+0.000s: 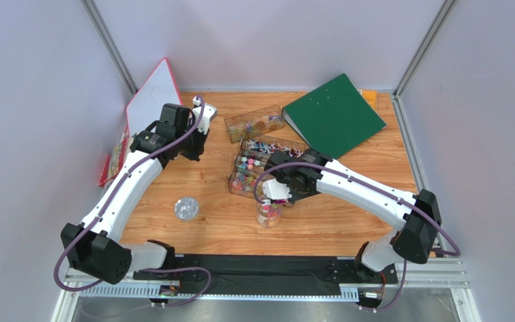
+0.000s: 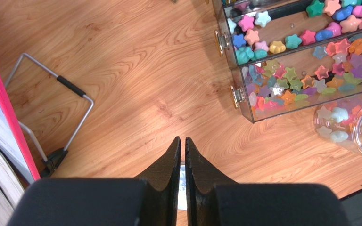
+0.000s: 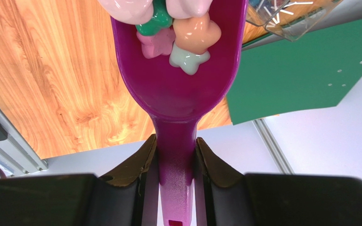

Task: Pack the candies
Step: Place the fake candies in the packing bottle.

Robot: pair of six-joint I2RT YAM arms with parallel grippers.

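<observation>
Candies (image 2: 246, 22) lie in drawers (image 2: 242, 109), jar (image 2: 356, 137) and purple scoop (image 3: 178, 92) the right hand (image 3: 176, 157) grips.

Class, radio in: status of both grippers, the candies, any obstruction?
Left gripper shut, empty. Right gripper shut on purple scoop, star candies aboard. No obstruction visible.

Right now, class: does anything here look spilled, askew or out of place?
Nothing stands out. The small star-shaped candies sit in the purple plastic scoop, the clear drawer box and the clear jar; none lie loose on the wooden table. The round lid lies flat, apart.
</observation>
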